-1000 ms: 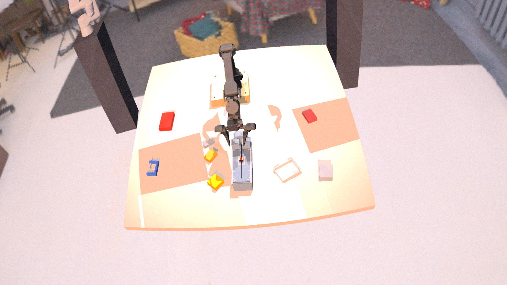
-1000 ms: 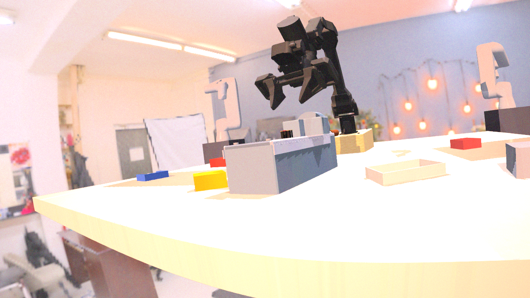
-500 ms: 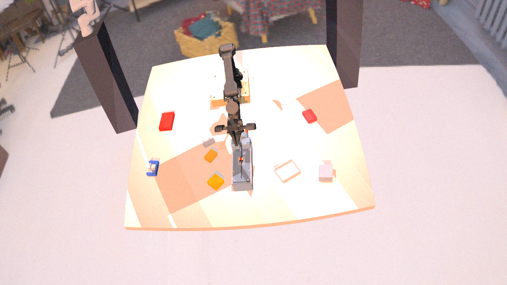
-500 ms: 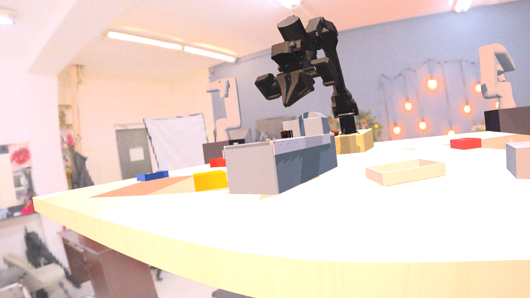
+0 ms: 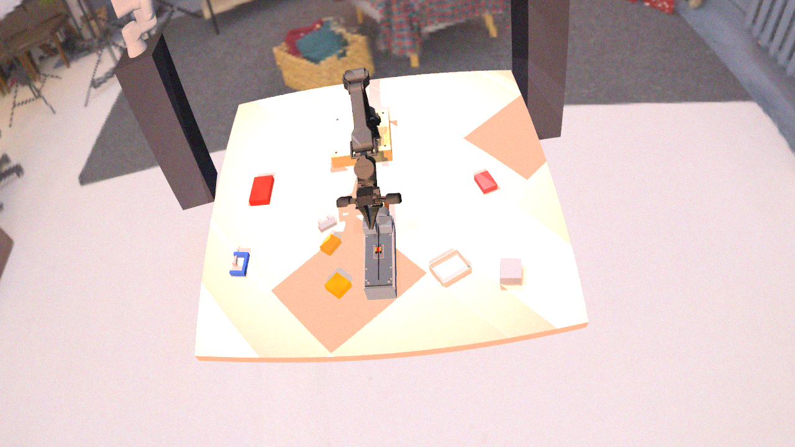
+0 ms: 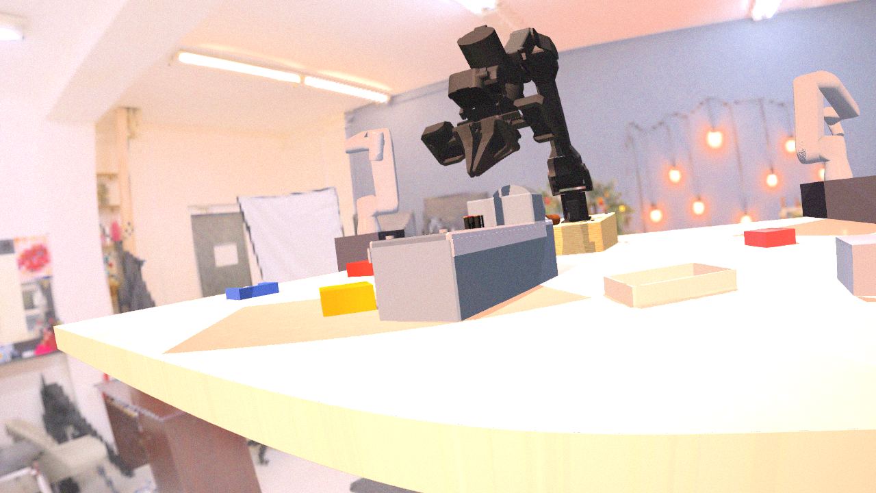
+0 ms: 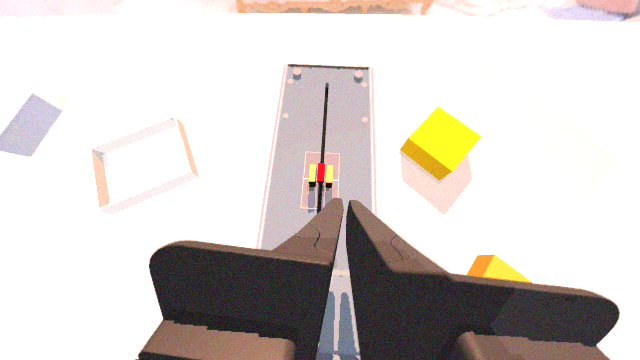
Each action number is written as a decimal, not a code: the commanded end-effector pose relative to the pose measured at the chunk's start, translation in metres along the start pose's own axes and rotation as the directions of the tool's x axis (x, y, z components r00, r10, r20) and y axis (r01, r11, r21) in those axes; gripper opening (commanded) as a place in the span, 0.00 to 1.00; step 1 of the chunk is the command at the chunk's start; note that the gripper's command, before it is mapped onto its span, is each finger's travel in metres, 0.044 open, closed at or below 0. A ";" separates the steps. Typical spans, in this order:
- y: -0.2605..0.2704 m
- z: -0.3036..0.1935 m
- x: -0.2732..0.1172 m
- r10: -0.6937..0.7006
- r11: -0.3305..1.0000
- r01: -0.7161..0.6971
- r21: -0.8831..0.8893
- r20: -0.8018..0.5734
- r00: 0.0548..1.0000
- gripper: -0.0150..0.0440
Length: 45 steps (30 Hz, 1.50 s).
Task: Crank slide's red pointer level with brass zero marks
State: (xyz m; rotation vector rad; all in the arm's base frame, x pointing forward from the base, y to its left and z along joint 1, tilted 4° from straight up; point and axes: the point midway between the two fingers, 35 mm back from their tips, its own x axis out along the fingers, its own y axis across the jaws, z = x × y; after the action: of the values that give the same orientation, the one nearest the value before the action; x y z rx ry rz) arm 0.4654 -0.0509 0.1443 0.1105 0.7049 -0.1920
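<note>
The grey machine stands on the table with a long black slot along its top. The red pointer sits between the left brass mark and the right brass mark; in the wrist view it looks about level with both. The crank's brown handle shows at the machine's arm-side end, behind the grey wheel; in the top view it is mostly hidden by the arm. My gripper is shut and empty, above the machine and clear of the handle.
A yellow block and an orange block lie beside the machine. An open tray and a pale block are on the other side. Red blocks and a blue bracket lie farther out.
</note>
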 end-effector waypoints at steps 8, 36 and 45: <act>0.000 0.000 0.000 0.000 1.000 0.000 0.000 0.000 1.000 0.70; 0.000 0.000 0.000 0.000 1.000 0.000 0.000 0.000 1.000 0.25; 0.000 0.000 0.000 0.000 1.000 0.000 0.000 0.000 1.000 0.25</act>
State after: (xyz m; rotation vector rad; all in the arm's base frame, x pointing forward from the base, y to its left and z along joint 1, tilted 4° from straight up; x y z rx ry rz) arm 0.4654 -0.0508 0.1443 0.1108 0.7049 -0.1917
